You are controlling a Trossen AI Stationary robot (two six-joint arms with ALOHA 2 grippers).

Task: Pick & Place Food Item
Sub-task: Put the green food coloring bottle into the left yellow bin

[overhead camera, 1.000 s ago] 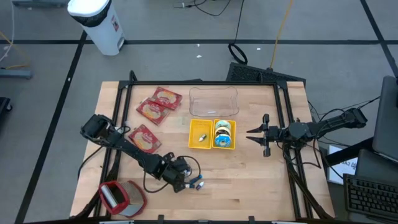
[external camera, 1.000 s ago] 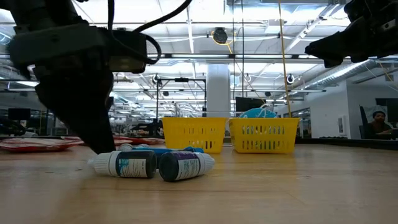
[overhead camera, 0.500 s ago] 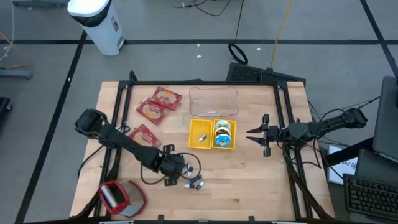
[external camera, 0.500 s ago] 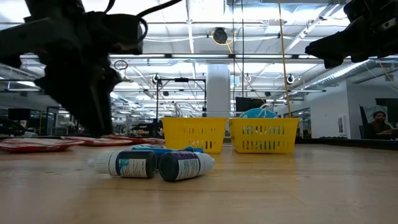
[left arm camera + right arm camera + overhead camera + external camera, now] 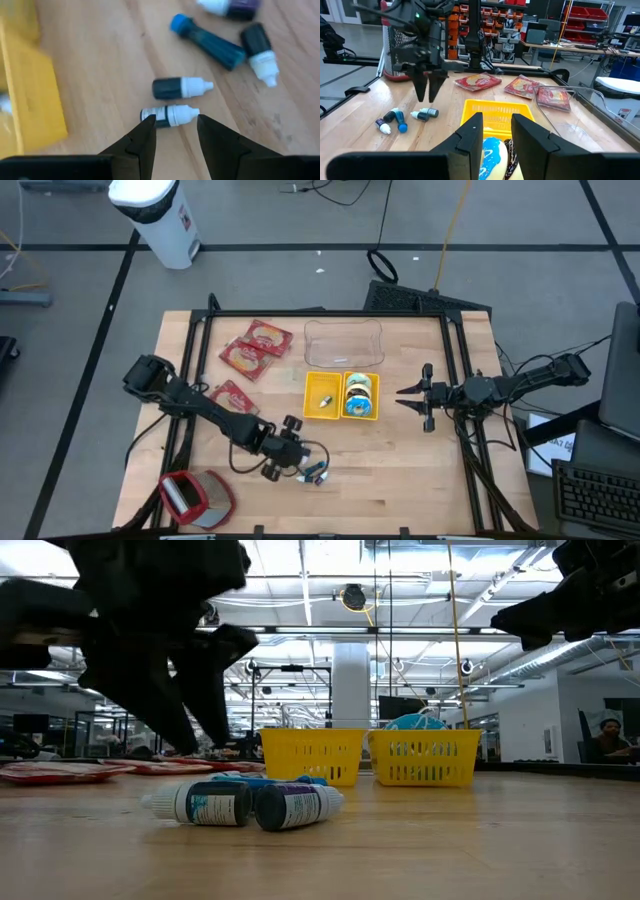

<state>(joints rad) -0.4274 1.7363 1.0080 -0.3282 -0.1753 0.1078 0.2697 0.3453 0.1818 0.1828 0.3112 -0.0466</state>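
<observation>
Three red food packets lie flat at the table's far left: two (image 5: 262, 338) (image 5: 240, 358) side by side, and a third (image 5: 232, 396) partly under my left arm. My left gripper (image 5: 287, 450) (image 5: 175, 120) hangs open above several small dropper bottles (image 5: 315, 473) (image 5: 250, 804), which lie on their sides near the front edge. It points down at a slant and has nothing between its fingers. Nearest its fingertips is a dark bottle with a white cap (image 5: 170, 114). My right gripper (image 5: 402, 395) (image 5: 495, 122) waits open and level at the table's right.
Two yellow baskets (image 5: 342, 395) stand side by side mid-table, the right one holding a blue item (image 5: 489, 152). A clear plastic tray (image 5: 343, 345) lies beyond them. A red and grey object (image 5: 195, 498) sits at the front left corner.
My left gripper has risen from table height beside the bottles and drawn slightly toward the far edge. It has rolled about its own axis, so both fingers now show side by side in the low view. The bottles have stayed where they were.
</observation>
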